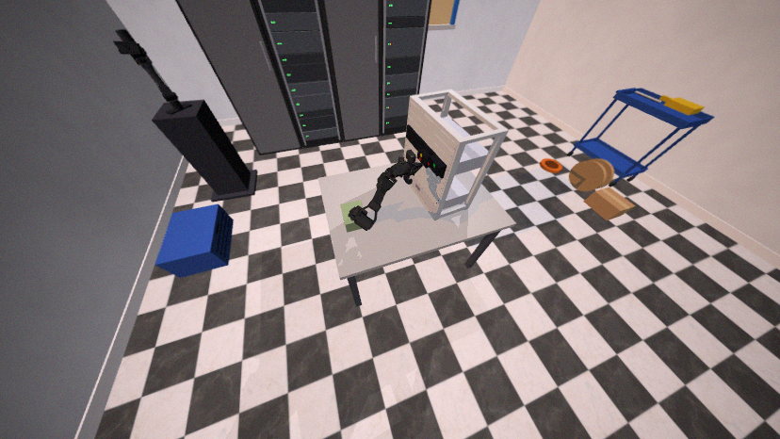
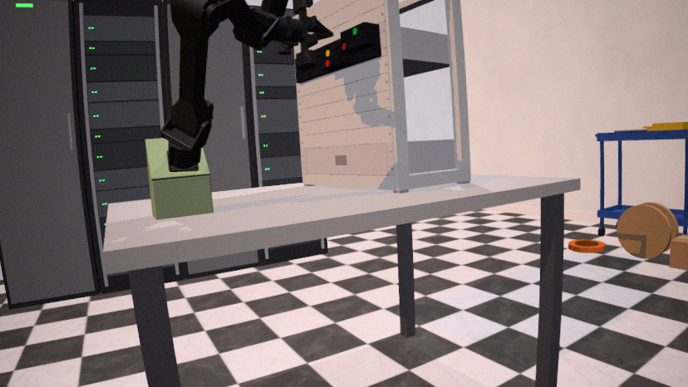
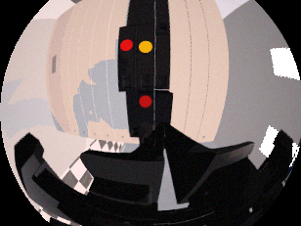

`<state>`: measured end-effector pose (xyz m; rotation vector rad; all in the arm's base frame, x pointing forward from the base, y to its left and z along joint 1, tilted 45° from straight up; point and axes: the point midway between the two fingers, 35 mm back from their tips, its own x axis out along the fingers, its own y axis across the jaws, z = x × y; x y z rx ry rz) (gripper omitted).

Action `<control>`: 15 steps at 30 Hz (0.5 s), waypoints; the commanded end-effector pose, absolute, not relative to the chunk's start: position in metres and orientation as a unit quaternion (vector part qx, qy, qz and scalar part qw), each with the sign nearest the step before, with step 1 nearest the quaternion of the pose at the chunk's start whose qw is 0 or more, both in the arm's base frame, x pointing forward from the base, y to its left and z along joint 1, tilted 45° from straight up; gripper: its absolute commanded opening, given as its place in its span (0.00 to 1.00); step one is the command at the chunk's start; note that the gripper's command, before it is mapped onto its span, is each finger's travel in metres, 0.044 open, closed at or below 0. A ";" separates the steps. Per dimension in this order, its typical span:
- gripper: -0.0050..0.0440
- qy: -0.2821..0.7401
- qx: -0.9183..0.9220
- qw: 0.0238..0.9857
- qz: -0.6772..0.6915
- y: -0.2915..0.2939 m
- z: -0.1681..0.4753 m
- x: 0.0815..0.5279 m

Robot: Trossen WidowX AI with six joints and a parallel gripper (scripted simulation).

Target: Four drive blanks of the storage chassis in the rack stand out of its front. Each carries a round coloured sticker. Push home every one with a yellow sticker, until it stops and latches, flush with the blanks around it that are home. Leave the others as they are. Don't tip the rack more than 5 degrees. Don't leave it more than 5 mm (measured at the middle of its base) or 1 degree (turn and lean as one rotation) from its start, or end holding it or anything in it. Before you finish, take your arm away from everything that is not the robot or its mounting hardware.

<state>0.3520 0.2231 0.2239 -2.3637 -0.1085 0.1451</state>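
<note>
The beige rack (image 1: 425, 114) (image 2: 346, 110) stands on the grey table (image 1: 414, 239) (image 2: 336, 211). Its black storage chassis (image 2: 363, 44) (image 3: 146, 10) runs across the upper front. In the exterior view its blanks carry a green sticker (image 2: 355, 31), a red sticker (image 2: 343, 46), a yellow sticker (image 2: 327, 52) (image 3: 146, 46) and a second red sticker (image 2: 327, 62). The wrist view shows two red stickers (image 3: 126, 45) (image 3: 146, 101); the green one is hidden behind my fingers. My gripper (image 1: 413, 161) (image 2: 328, 34) (image 3: 162, 126) is shut and empty, close in front of the chassis, near the red sticker next to the green one.
My arm rises from a green block (image 1: 349, 209) (image 2: 180, 192) on the table's left. Dark server cabinets (image 1: 305, 65) stand behind. On the floor are a blue box (image 1: 193, 239), a black tower (image 1: 207, 147), a blue cart (image 1: 638, 130), an orange ring (image 1: 551, 164) and cardboard pieces (image 1: 592, 174).
</note>
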 end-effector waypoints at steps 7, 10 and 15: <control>0.10 -0.043 -0.922 0.381 0.050 0.250 0.184 0.347; 0.10 -0.043 -0.922 0.381 0.050 0.258 0.171 0.346; 0.10 -0.043 -0.922 0.381 0.050 0.267 0.157 0.344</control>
